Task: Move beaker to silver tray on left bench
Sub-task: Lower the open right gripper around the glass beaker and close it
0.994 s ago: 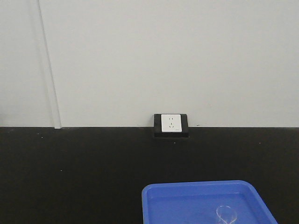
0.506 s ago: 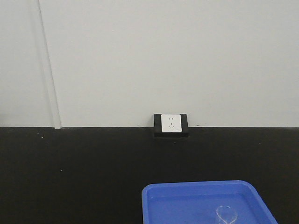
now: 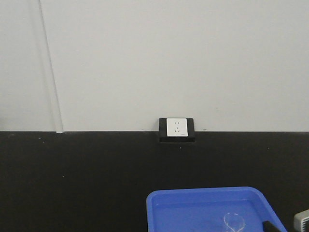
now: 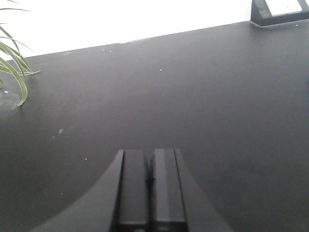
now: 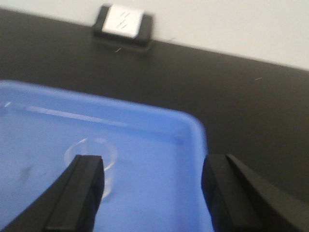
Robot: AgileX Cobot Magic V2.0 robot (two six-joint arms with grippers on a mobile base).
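Right gripper point(image 5: 153, 181) newly shows in my front view's lower right corner, jaws spread wide, empty, astride blue tray's point(image 3: 203, 193) right rim. Beaker point(image 5: 91, 155) stands inside that tray, clear, thin-rimmed, close by one finger. Left gripper point(image 4: 149, 169) has its jaws pressed together, empty, over black tabletop point(image 4: 193, 96). Wall socket point(image 3: 176, 127) sits behind.

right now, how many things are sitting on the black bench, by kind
blue tray: 1
glass beaker: 1, standing inside the blue tray
socket box: 1, at the back against the wall
plant: 1, only a few green leaves show in the left wrist view
total: 4
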